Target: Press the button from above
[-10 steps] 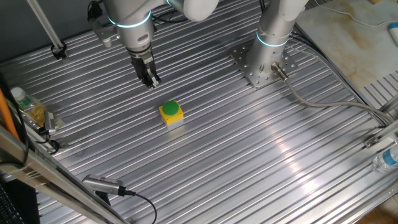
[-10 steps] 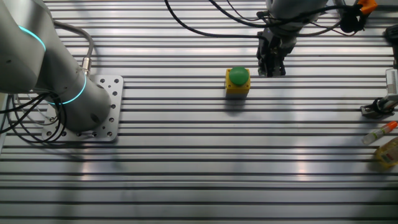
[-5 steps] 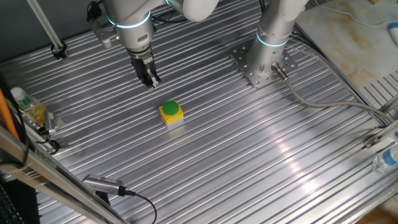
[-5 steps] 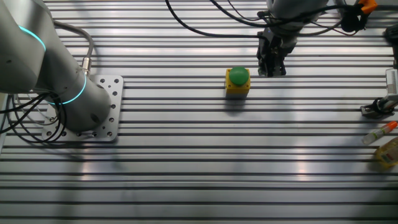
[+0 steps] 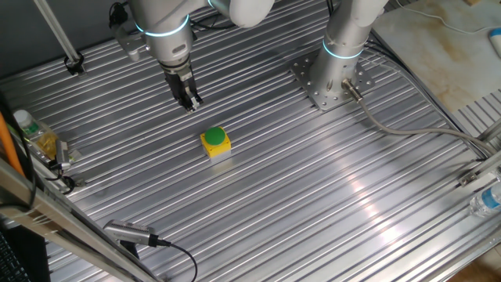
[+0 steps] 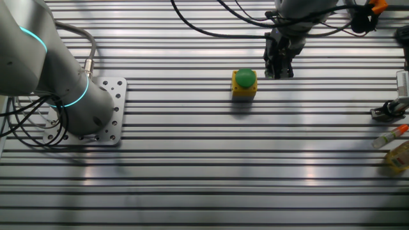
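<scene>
The button (image 5: 214, 136) is a round green cap on a yellow box with a pale base, standing on the ribbed metal table (image 5: 313, 196). It also shows in the other fixed view (image 6: 244, 78). My gripper (image 5: 191, 102) points down, behind and to the left of the button and apart from it. In the other fixed view the gripper (image 6: 279, 71) is just right of the button and slightly farther back. The dark fingertips meet with nothing between them.
The arm's base plate (image 5: 329, 78) is bolted at the back; its grey column and cables (image 6: 57, 96) fill the left of the other view. A bottle (image 5: 35, 137) and clamps stand at one table edge, another bottle (image 5: 485, 202) at the opposite edge.
</scene>
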`<state>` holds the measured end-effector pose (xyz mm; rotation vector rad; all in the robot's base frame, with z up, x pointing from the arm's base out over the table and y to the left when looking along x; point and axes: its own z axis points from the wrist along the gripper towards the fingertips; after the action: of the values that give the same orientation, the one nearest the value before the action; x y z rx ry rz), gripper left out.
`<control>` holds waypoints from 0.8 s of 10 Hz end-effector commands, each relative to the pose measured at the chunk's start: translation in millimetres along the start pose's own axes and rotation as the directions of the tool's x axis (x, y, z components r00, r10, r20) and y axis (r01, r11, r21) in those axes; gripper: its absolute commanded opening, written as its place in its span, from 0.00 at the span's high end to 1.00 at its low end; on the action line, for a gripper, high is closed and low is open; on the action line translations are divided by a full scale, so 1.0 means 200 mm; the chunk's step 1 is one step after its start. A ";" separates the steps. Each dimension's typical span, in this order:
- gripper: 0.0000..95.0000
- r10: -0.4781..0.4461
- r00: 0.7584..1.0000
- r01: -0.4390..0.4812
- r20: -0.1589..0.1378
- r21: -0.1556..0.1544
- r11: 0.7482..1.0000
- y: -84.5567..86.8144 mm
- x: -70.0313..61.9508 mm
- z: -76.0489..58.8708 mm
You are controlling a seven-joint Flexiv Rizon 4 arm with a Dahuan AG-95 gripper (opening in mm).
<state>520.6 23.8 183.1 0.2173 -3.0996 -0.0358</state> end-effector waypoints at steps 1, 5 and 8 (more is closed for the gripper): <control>1.00 -0.051 0.999 0.051 0.004 0.012 0.999 0.00 0.00 0.00; 1.00 -0.043 0.998 0.043 -0.054 0.003 0.999 0.00 0.00 0.00; 1.00 -0.039 0.997 0.039 -0.063 -0.007 0.999 0.00 0.00 0.00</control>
<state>523.2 23.7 182.3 0.2566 -3.0235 -0.0346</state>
